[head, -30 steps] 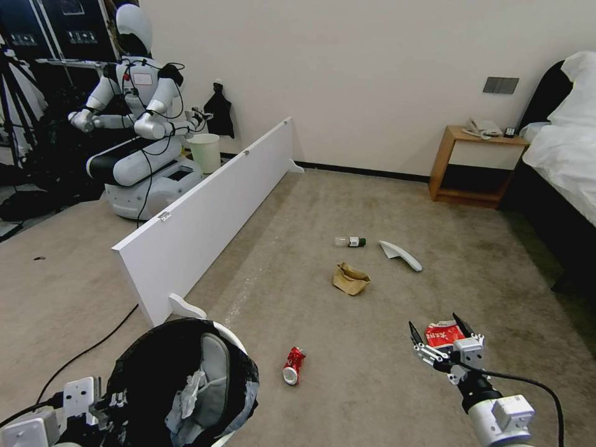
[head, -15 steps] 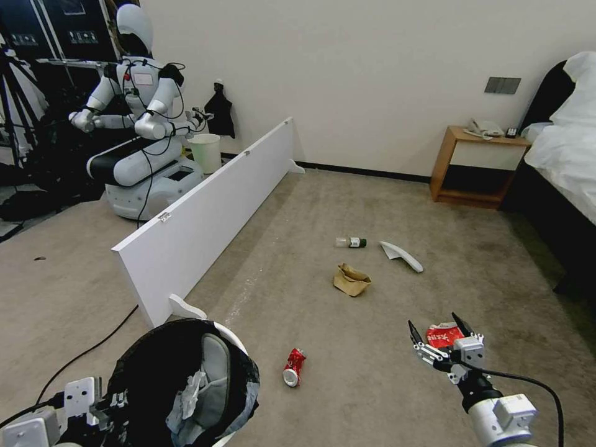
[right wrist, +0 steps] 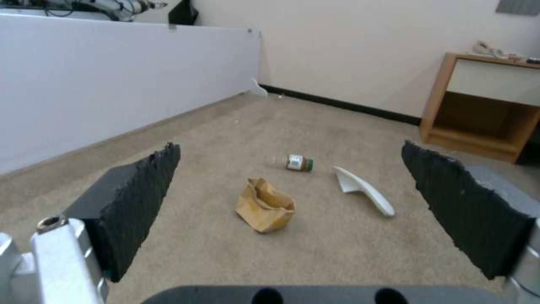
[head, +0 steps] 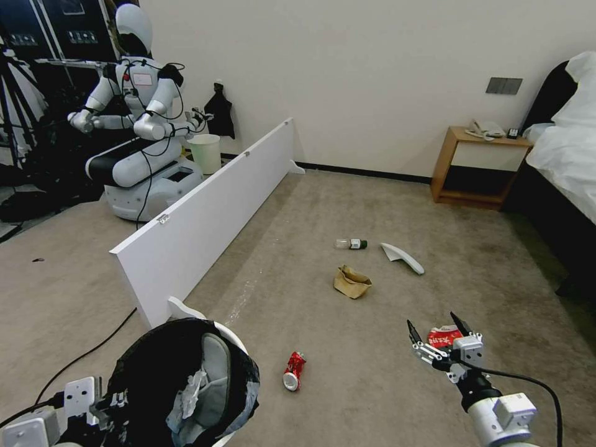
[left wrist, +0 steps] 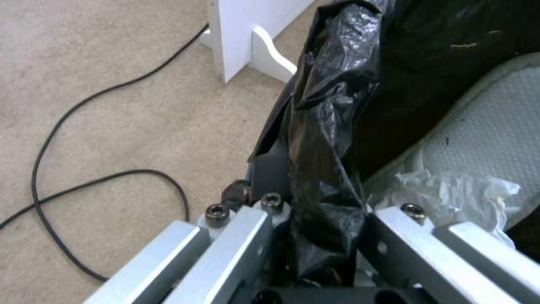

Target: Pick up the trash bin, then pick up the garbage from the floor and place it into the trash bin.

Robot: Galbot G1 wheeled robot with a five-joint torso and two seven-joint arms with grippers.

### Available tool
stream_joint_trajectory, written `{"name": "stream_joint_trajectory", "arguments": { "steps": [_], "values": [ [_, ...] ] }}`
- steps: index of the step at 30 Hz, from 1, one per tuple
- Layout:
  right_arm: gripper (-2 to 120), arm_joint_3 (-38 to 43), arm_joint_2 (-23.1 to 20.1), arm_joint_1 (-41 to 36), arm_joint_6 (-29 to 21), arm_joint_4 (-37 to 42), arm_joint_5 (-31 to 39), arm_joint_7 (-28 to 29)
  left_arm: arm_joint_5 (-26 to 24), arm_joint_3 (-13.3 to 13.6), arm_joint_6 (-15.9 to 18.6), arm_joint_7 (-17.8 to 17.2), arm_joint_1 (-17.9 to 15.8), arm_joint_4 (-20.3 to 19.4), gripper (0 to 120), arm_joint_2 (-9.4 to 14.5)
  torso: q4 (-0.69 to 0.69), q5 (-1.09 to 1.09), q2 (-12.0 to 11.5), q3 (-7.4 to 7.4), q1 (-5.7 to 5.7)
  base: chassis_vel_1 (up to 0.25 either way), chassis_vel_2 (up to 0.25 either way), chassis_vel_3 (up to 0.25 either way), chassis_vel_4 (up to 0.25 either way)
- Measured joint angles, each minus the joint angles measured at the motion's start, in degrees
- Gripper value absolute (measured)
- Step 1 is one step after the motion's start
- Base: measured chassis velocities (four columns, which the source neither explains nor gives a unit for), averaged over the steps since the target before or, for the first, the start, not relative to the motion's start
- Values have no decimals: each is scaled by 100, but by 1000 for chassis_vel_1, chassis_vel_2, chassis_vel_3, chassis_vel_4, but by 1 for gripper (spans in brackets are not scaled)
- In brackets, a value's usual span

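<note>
Left end effector (left wrist: 323,236) clamped on trash bin (head: 186,379) rim, lower left. Right end effector (head: 437,338) spread wide over red wrapper (head: 443,336), lower right.

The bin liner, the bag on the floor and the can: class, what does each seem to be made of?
Liner: thin black plastic film, glossy, by its shiny creases. Bag: brown paper, matte, by its stiff folds. Can: probably thin metal, red printed; it looks dented, though too small to be sure.

No lettering can be read: the red wrapper (head: 444,337) bears white marks too small to make out.
</note>
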Motion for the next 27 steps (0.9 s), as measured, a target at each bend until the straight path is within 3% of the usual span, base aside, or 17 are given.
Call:
{"name": "stream_joint_trajectory", "arguments": {
  "steps": [27],
  "values": [
    [100, -32, 15, 44, -43, -25, 108, -88, -10, -4, 0, 9, -28, 23, 3, 1, 0, 0, 0, 0, 0, 0, 0, 0, 0]
  ]
}}
